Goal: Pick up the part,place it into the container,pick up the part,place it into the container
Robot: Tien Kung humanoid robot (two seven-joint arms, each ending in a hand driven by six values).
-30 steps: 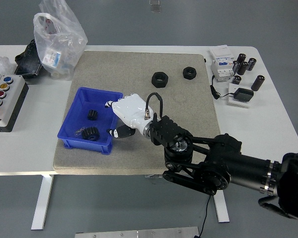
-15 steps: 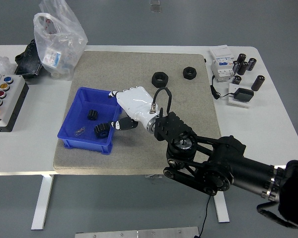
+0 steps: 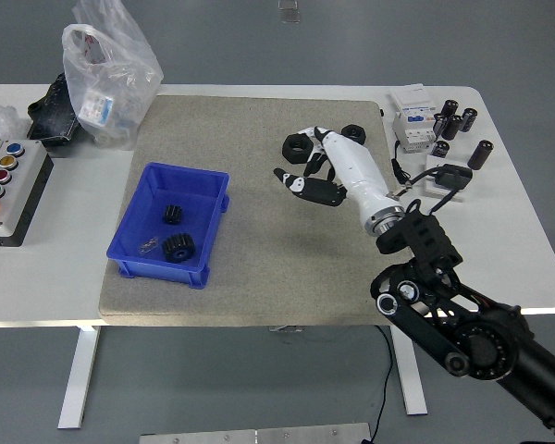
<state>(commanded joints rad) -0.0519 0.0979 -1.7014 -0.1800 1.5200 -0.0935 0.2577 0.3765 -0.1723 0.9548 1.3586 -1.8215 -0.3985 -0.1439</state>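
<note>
Hovering with fingers spread and empty, the right hand (image 3: 326,171) sits just beside the nearer black nut (image 3: 297,147), which lies up-left of its fingertips, while 2 gears already rest in the blue bin (image 3: 139,208) far left.

Blue open-topped container (image 3: 137,218) at the mat's left side, holding two black gear-like parts: smaller one (image 3: 172,214) toward the middle, larger one (image 3: 178,247) near the front wall, both on their toothed rims; farther right on the mat, two black hex nuts lying flat, one (image 3: 294,146) partly hidden, the other (image 3: 353,133) just beyond.
</note>
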